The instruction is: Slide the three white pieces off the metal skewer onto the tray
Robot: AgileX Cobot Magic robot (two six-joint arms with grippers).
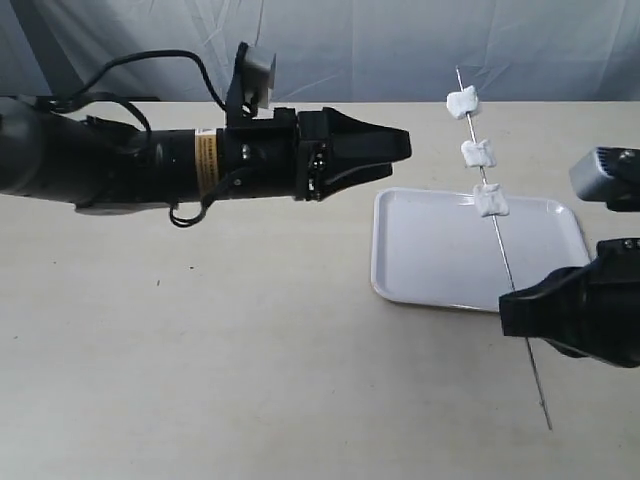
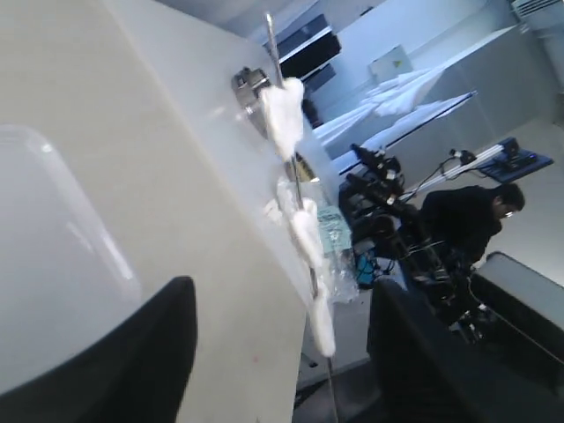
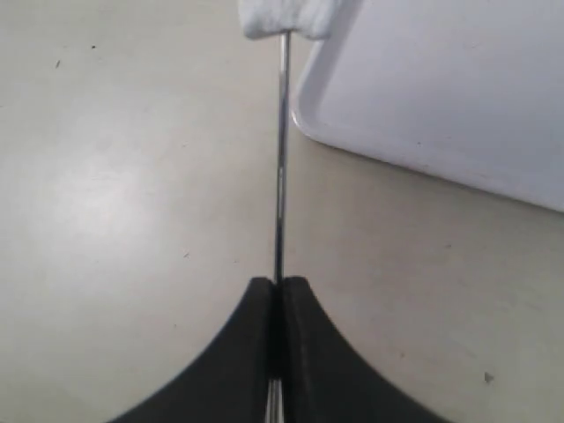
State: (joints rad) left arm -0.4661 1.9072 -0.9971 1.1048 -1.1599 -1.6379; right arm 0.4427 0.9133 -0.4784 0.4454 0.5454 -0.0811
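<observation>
Beige bench (image 1: 200, 350) stands before a grey curtain (image 1: 400, 40). Right hand (image 3: 278, 291) is clamped shut on the metal skewer (image 3: 281, 159), which extends forward from its fingertips over the tray (image 1: 420, 270). The three white pieces (image 1: 478, 153) sit threaded on the skewer beyond this hand, spaced apart. Left hand (image 1: 400, 145) is spread open and holds nothing; its fingertips point towards the pieces without touching them.

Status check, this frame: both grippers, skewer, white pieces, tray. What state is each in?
left gripper: open, holding nothing.
right gripper: shut on the metal skewer.
metal skewer: gripped below the pieces, loaded.
three white pieces: all threaded on the skewer, spaced apart.
tray: flat on the table, no pieces on it.
</observation>
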